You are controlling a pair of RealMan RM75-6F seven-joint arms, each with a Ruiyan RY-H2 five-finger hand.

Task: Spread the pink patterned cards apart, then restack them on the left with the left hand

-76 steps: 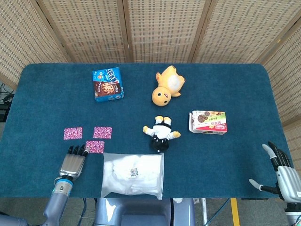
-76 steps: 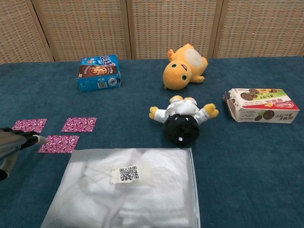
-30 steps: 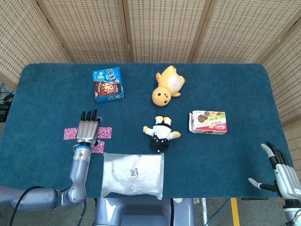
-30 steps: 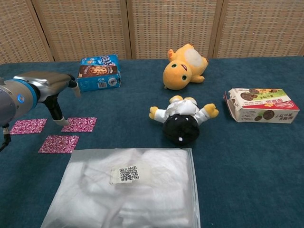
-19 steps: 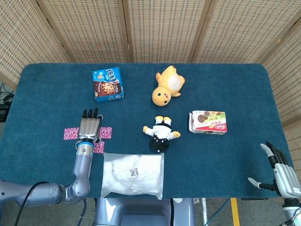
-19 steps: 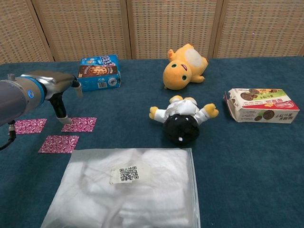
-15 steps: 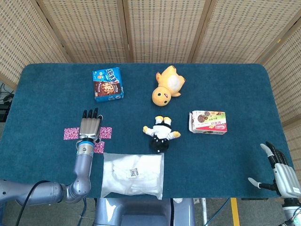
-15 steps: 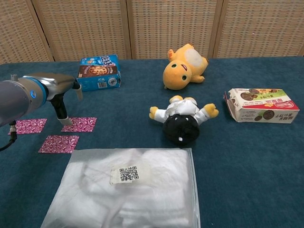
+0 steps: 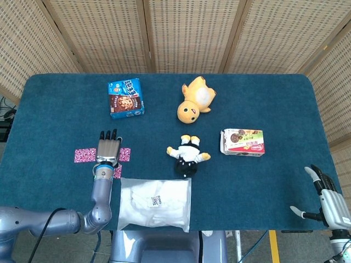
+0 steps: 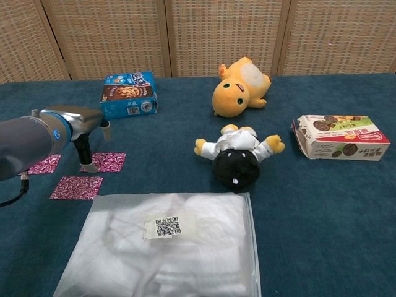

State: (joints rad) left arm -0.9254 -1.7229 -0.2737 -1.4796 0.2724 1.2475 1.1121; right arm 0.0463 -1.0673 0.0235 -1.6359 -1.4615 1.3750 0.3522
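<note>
The left hand (image 10: 85, 133) reaches in from the left edge, a finger pointing down onto the near-left corner of one pink card (image 10: 106, 162). A second pink card (image 10: 43, 164) lies partly behind the arm, and a third pink card (image 10: 77, 187) sits nearer, just beside the clear plastic bag (image 10: 164, 250) (a QR label on top). Behind stands a blue cookie box (image 10: 129, 94).

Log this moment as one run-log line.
phase: restack | left hand: fingers down on far right card | cards: three, spread, unstacked | right hand: open, idle at table edge
</note>
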